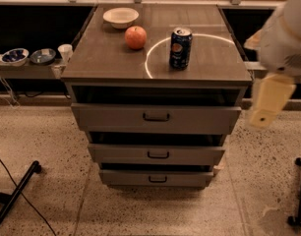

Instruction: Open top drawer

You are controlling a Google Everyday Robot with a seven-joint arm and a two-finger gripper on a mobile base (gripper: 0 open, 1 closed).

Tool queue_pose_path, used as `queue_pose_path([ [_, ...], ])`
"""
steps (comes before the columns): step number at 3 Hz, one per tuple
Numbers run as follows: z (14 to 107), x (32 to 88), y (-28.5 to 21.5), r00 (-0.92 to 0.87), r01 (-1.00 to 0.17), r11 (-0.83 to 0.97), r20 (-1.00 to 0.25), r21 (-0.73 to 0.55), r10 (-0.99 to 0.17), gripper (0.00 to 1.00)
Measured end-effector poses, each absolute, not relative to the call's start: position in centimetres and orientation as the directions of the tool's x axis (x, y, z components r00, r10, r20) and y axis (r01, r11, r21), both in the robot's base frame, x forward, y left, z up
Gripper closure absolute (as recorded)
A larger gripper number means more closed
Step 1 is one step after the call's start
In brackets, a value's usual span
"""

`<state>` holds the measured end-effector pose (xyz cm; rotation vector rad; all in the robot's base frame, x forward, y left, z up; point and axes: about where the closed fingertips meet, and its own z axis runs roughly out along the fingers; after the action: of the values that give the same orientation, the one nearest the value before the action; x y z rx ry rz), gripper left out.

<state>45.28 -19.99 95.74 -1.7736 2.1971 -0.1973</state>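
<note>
Handle [156, 117] at the centre of the stiff, probably weighty top drawer [111, 118], just under the tabletop [106, 58], is the place to take hold; my gripper [266, 102] hangs right of it, open or closed I cannot tell

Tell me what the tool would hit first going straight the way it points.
The tool hangs right of the top drawer, pointing down. Straight on, it likely meets the floor beside the drawers; depth is unclear.

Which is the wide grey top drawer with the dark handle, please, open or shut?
Partly open: the grey top drawer juts forward, a dark gap above it. The gripper hangs right of it, apart.
</note>
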Motion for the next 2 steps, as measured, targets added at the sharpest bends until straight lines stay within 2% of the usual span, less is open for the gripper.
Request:
queue_pose_path([
  [1,92.6,46.5,-17.9,-0.124,-0.904,0.129,-0.039,-0.407,-0.992,0.0],
  [2,89.9,47.1,-17.8,-0.098,-0.902,0.093,-0.011,-0.422,-0.995,0.0],
])
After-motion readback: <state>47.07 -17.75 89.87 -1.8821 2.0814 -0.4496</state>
